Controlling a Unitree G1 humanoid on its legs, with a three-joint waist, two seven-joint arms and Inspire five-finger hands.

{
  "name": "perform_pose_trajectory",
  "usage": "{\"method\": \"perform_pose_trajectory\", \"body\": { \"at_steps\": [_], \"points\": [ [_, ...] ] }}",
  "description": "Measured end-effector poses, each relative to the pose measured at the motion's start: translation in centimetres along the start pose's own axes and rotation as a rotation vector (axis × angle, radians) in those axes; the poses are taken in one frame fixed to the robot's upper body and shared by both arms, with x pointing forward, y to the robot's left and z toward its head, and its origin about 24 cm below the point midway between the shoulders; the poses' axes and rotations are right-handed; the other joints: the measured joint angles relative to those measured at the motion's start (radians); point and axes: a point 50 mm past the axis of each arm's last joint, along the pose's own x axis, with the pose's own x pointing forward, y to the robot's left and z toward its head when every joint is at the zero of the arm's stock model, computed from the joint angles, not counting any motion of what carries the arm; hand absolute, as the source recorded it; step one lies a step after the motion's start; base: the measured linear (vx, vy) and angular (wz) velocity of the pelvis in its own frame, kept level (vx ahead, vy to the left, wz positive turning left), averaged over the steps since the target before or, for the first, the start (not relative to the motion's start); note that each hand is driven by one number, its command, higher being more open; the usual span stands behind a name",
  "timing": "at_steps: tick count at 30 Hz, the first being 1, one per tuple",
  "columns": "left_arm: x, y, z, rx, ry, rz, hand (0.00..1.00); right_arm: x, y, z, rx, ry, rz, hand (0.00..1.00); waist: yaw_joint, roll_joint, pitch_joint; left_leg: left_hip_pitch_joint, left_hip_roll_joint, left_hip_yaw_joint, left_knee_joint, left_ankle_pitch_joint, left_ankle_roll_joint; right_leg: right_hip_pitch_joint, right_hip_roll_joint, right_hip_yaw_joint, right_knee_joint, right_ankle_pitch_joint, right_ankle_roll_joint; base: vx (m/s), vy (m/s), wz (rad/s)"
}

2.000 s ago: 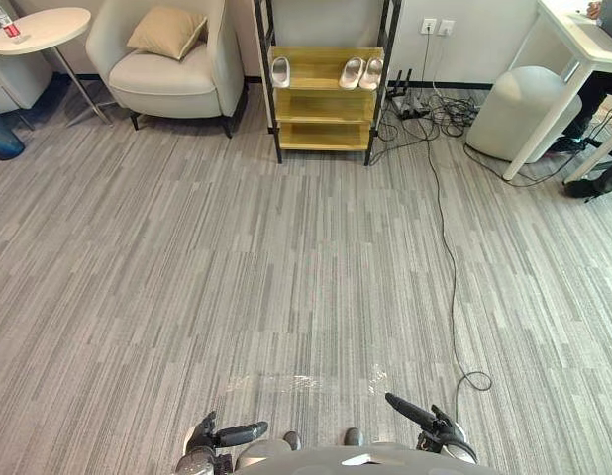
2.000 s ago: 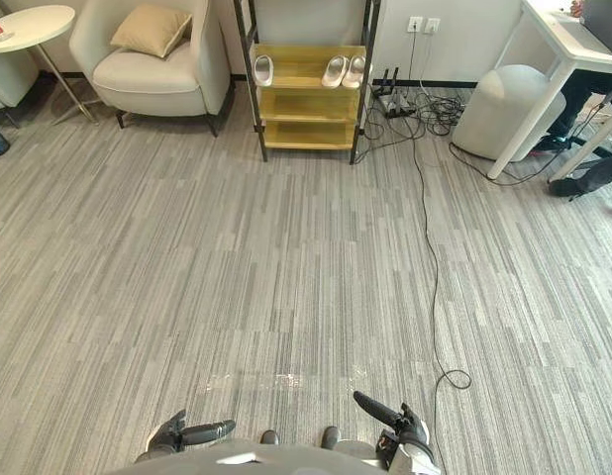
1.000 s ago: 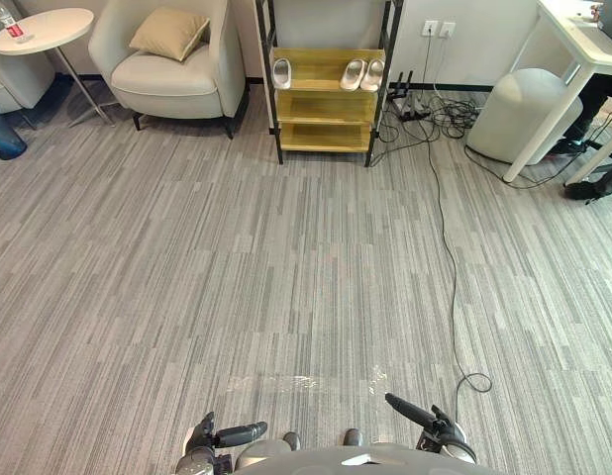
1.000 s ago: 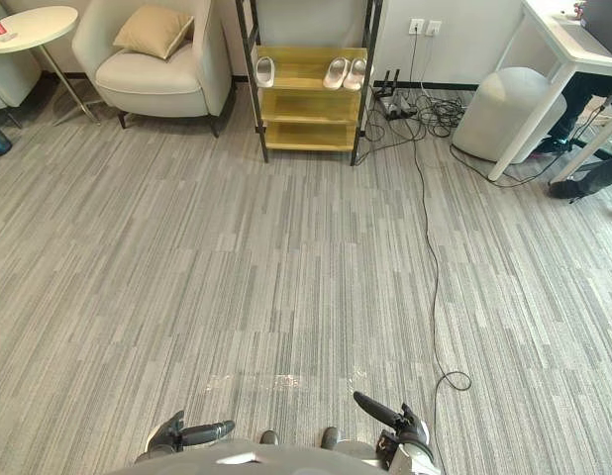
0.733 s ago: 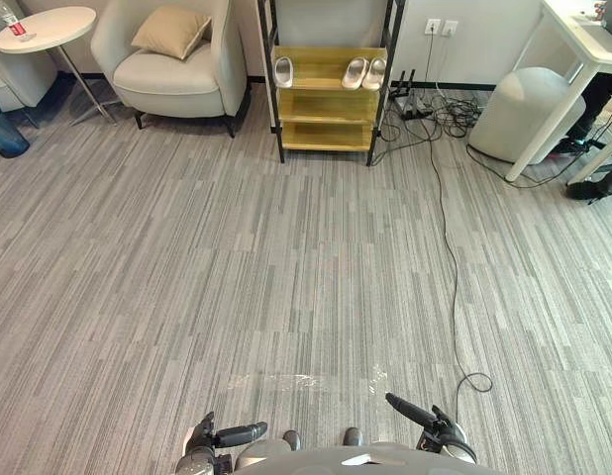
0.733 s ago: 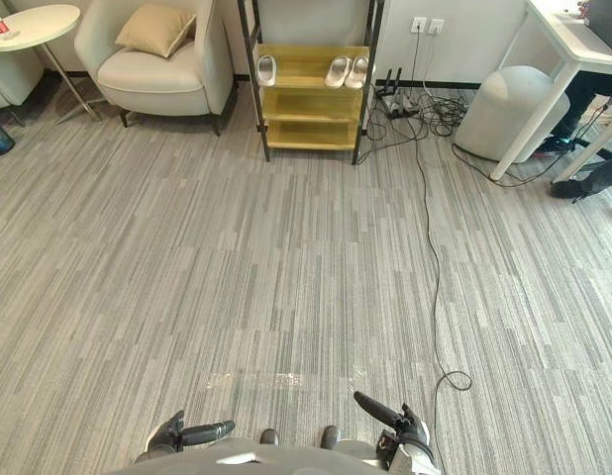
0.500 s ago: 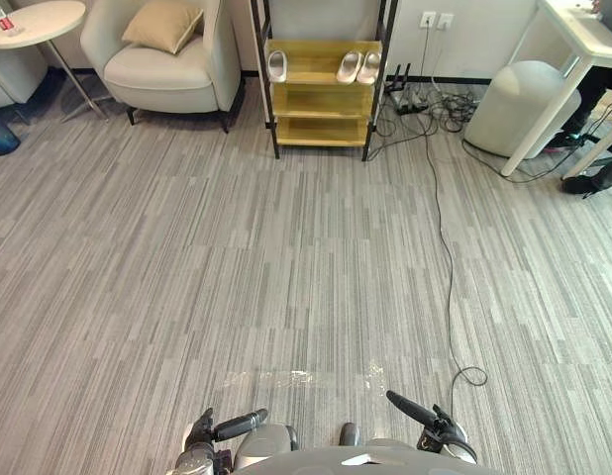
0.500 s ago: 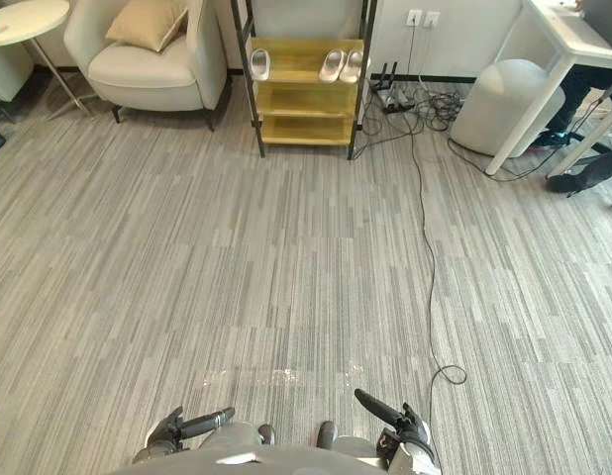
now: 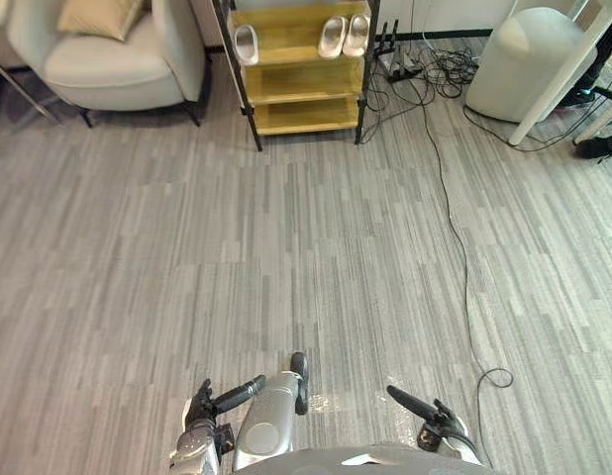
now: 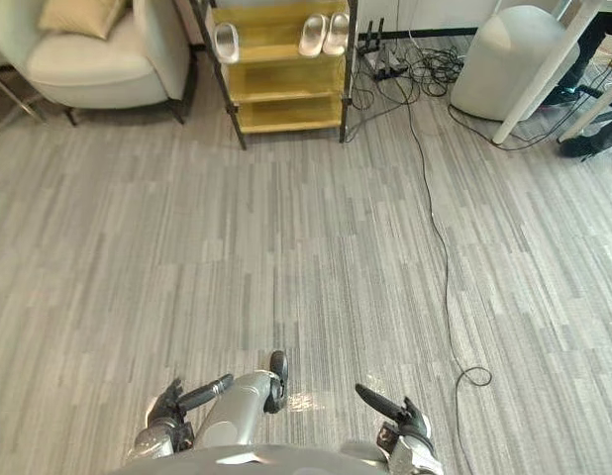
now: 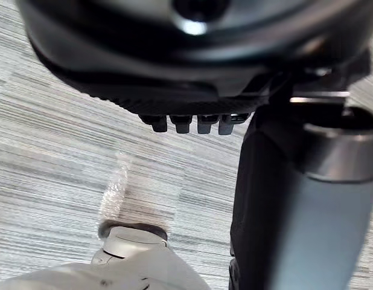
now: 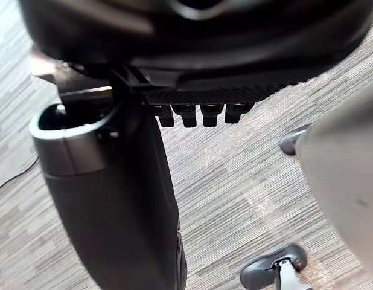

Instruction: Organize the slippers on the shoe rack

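Far ahead stands a shoe rack (image 9: 301,81) with a black frame and yellow wooden shelves. On its highest shelf in view a single pale slipper (image 9: 245,44) lies at the left end, and a pair of pale slippers (image 9: 344,36) lies side by side at the right end. The lower shelves look bare. My left hand (image 9: 209,406) and right hand (image 9: 425,416) hang low at the near edge, far from the rack, fingers relaxed and thumbs out. The wrist views show the left hand (image 11: 192,72) and right hand (image 12: 198,60) holding nothing above the grey striped floor.
A cream armchair (image 9: 108,61) with a tan cushion (image 9: 96,15) stands left of the rack. To the right lie a tangle of cables (image 9: 425,69), a grey round pouf (image 9: 524,61) and a white desk leg (image 9: 568,74). A person's dark shoe (image 9: 598,146) shows at the right edge.
The whole view has shifted: the camera has moved forward and tipped down, so the rack and chair sit higher and larger. The slippers keep their poses, but both hands have moved and opened wider.
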Motion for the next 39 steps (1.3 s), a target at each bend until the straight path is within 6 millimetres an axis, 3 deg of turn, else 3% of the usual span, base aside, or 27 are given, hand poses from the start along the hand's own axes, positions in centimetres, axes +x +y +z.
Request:
{"method": "perform_pose_trajectory", "body": {
  "at_steps": [1,2,3,4,6,8,10,11,12,13,14,17,18,19,20,22,24,26,27,28,29,31,34,35,36,37,39],
  "points": [
    [0.0,0.2,-0.2,0.005,0.01,0.004,1.0,0.0,0.1,0.0,0.0,-0.001,0.007,1.0,-0.003,-0.005,-0.003,0.033,-0.006,0.003,-0.002,-0.023,0.005,-0.024,0.001,0.014,0.092,0.04,0.066,0.66,0.177,-0.26],
    [0.0,0.3,-0.2,0.026,0.012,0.006,1.0,0.0,0.3,0.2,-0.007,-0.011,0.021,1.0,-0.006,-0.009,-0.004,0.097,-0.015,0.002,-0.015,-0.061,0.01,-0.096,-0.003,-0.002,0.28,0.105,0.065,0.62,0.109,-0.11],
    [0.0,0.3,-0.2,0.044,0.012,0.004,1.0,0.0,0.3,0.4,-0.015,-0.019,0.021,1.0,-0.01,-0.009,-0.002,0.147,-0.02,-0.001,-0.032,-0.08,0.012,-0.152,-0.021,-0.055,0.404,0.092,0.041,0.48,0.054,-0.06],
    [0.0,0.1,-0.3,0.05,0.019,0.003,1.0,0.1,0.0,0.6,-0.024,-0.025,0.016,1.0,-0.019,-0.003,0.002,0.205,-0.021,-0.004,-0.062,-0.093,0.009,-0.198,-0.041,-0.121,0.485,0.056,-0.026,0.45,0.026,-0.02],
    [-0.1,-0.1,-0.6,0.045,0.026,-0.001,1.0,0.1,-0.2,1.3,-0.034,-0.052,0.014,1.0,-0.029,0.017,0.009,0.303,-0.01,-0.008,-0.135,-0.095,0.007,-0.287,-0.05,-0.202,0.501,0.012,-0.097,0.41,-0.014,-0.01],
    [-0.2,-0.7,-0.8,0.029,0.03,-0.015,1.0,0.2,0.0,2.8,-0.038,-0.106,0.022,1.0,-0.047,0.049,0.033,0.409,0.029,-0.023,-0.202,-0.092,0.002,-0.364,-0.013,-0.272,0.311,-0.025,-0.159,0.47,-0.091,0.1],
    [-0.2,-0.7,-0.7,0.016,0.03,-0.017,1.0,0.2,0.4,3.0,-0.034,-0.12,0.036,1.0,-0.058,0.045,0.03,0.452,0.05,-0.048,-0.227,-0.093,0.001,-0.412,0.042,-0.233,0.069,0.001,-0.14,0.49,-0.183,0.32],
    [-0.1,-0.3,-0.6,0.014,0.025,-0.012,1.0,0.1,0.8,2.8,-0.037,-0.115,0.045,1.0,-0.06,0.025,0.028,0.471,0.045,-0.072,-0.237,-0.096,-0.006,-0.414,0.063,-0.185,-0.092,0.067,-0.129,0.59,-0.311,0.72],
    [-0.1,0.1,-0.5,0.01,0.024,-0.008,1.0,0.0,0.6,1.9,-0.025,-0.088,0.042,1.0,-0.066,0.003,0.018,0.508,0.042,-0.133,-0.238,-0.129,-0.061,-0.402,0.072,-0.151,-0.154,0.233,-0.194,0.48,-0.29,0.58],
    [-0.1,-0.4,-0.5,-0.009,0.028,-0.014,1.0,0.1,0.4,2.3,-0.036,-0.098,0.039,1.0,-0.057,0.026,0.019,0.514,0.062,-0.15,-0.238,-0.133,-0.067,-0.405,0.081,-0.162,-0.13,0.223,-0.189,0.57,-0.344,0.54],
    [-0.2,-1.4,-0.9,-0.057,0.036,-0.025,1.0,0.2,0.4,2.8,-0.04,-0.114,0.04,1.0,-0.051,0.051,0.008,0.507,0.086,-0.198,-0.219,-0.129,-0.075,-0.406,0.094,-0.184,-0.095,0.152,-0.2,0.44,-0.262,0.33],
    [-0.3,-2.1,-1.0,-0.095,0.041,-0.031,1.0,0.2,0.0,2.6,-0.027,-0.104,0.028,1.0,-0.068,0.085,-0.006,0.447,0.138,-0.239,-0.048,-0.11,-0.108,-0.336,0.101,-0.269,-0.087,0.063,-0.215,0.38,-0.218,0.71],
    [-0.4,-2.4,-1.0,-0.111,0.039,-0.036,1.0,0.1,-0.1,2.5,-0.026,-0.101,0.023,1.0,-0.071,0.089,-0.004,0.408,0.15,-0.242,0.049,-0.096,-0.13,-0.305,0.103,-0.289,-0.101,0.051,-0.218,0.29,-0.172,0.83],
    [-0.5,-3.1,-0.8,-0.156,0.034,-0.043,1.0,0.1,-0.6,2.2,-0.026,-0.099,0.012,1.0,-0.072,0.097,0.005,0.302,0.196,-0.241,0.306,-0.027,-0.175,-0.215,0.12,-0.335,-0.151,0.034,-0.223,0.42,-0.216,0.83],
    [-0.5,-3.2,-0.3,-0.169,0.009,-0.048,1.0,0.0,-1.0,1.9,-0.022,-0.096,-0.002,1.0,-0.056,0.102,0.007,0.208,0.251,-0.189,0.503,-0.032,-0.176,-0.137,0.146,-0.355,-0.201,0.023,-0.228,0.41,-0.185,0.67],
    [-0.4,-2.9,0.5,-0.156,-0.028,-0.048,1.0,-0.1,-0.5,1.6,0.005,-0.089,0.004,1.0,-0.049,0.083,0.009,0.092,0.266,-0.11,0.573,-0.059,-0.155,-0.04,0.152,-0.383,-0.282,0.015,-0.228,0.39,-0.109,0.4],
    [-0.3,-3.2,1.1,-0.133,-0.052,-0.063,1.0,-0.1,-0.2,1.5,0.026,-0.084,0.01,1.0,-0.046,0.071,0.013,0.023,0.24,-0.05,0.458,-0.089,-0.132,0.027,0.15,-0.394,-0.363,0.03,-0.206,0.35,-0.039,0.25],
    [-0.2,-3.6,1.9,-0.112,-0.074,-0.08,1.0,0.0,0.2,1.5,0.027,-0.072,0.012,1.0,-0.029,0.062,0.019,-0.016,0.157,-0.026,0.137,-0.076,-0.126,0.093,0.125,-0.398,-0.435,0.038,-0.192,0.44,0.105,0.01],
    [-0.1,-3.8,2.2,-0.104,-0.083,-0.087,1.0,0.0,0.4,1.4,0.028,-0.062,0.013,1.0,-0.019,0.054,0.024,-0.02,0.123,-0.027,0.002,-0.033,-0.127,0.117,0.11,-0.397,-0.457,0.036,-0.183,0.58,0.193,-0.11],
    [-0.1,-4.0,2.4,-0.092,-0.089,-0.094,1.0,0.0,0.2,1.2,0.025,-0.053,0.007,1.0,-0.005,0.049,0.026,-0.005,0.091,-0.029,-0.155,0.106,-0.126,0.151,0.098,-0.388,-0.485,0.031,-0.156,0.5,0.171,-0.23],
    [-0.1,-4.1,2.2,-0.083,-0.083,-0.097,1.0,0.0,0.0,1.0,0.018,-0.047,0.003,1.0,0.002,0.055,0.022,0.017,0.083,-0.03,-0.195,0.221,-0.1,0.174,0.103,-0.374,-0.506,0.027,-0.14,0.4,0.14,-0.16],
    [0.1,-3.5,3.0,-0.045,-0.101,-0.094,1.0,-0.1,1.5,0.8,0.024,-0.035,0.038,1.0,-0.009,0.006,0.019,0.007,0.038,-0.028,-0.153,0.16,-0.048,0.183,0.054,-0.359,-0.497,0.027,-0.126,0.5,0.173,0.15],
    [0.3,-3.1,2.9,-0.034,-0.09,-0.086,1.0,-0.1,1.8,0.6,0.031,-0.03,0.049,1.0,-0.009,-0.007,0.015,0.049,0.027,-0.026,-0.068,0.043,-0.017,0.09,-0.005,-0.288,-0.172,0.033,-0.104,0.48,0.191,0.06],
    [0.3,-3.1,2.8,-0.026,-0.084,-0.088,1.0,-0.1,1.8,0.6,0.03,-0.03,0.051,1.0,-0.011,-0.012,0.012,0.069,0.02,-0.025,-0.071,0.03,-0.011,0.059,-0.023,-0.267,-0.079,0.049,-0.08,0.46,0.157,0.07],
    [0.4,-2.9,2.7,0.008,-0.075,-0.086,1.0,-0.1,1.9,0.7,0.028,-0.032,0.056,1.0,-0.019,-0.025,0.011,0.131,0.0,-0.028,-0.091,0.001,-0.001,-0.023,-0.063,-0.221,0.169,0.105,-0.031,0.54,0.145,0.17],
    [0.4,-2.7,2.4,0.025,-0.06,-0.083,1.0,-0.1,1.8,0.9,0.023,-0.042,0.057,1.0,-0.027,-0.025,0.011,0.193,-0.008,-0.036,-0.105,-0.023,0.005,-0.089,-0.091,-0.223,0.351,0.096,-0.047,0.43,0.084,0.19],
    [0.3,-2.5,1.9,0.028,-0.044,-0.075,1.0,-0.1,1.7,1.3,0.012,-0.062,0.059,1.0,-0.036,-0.016,0.014,0.269,-0.012,-0.047,-0.147,-0.03,0.01,-0.152,-0.109,-0.261,0.46,0.072,-0.085,0.44,0.051,0.21]
  ]
}}
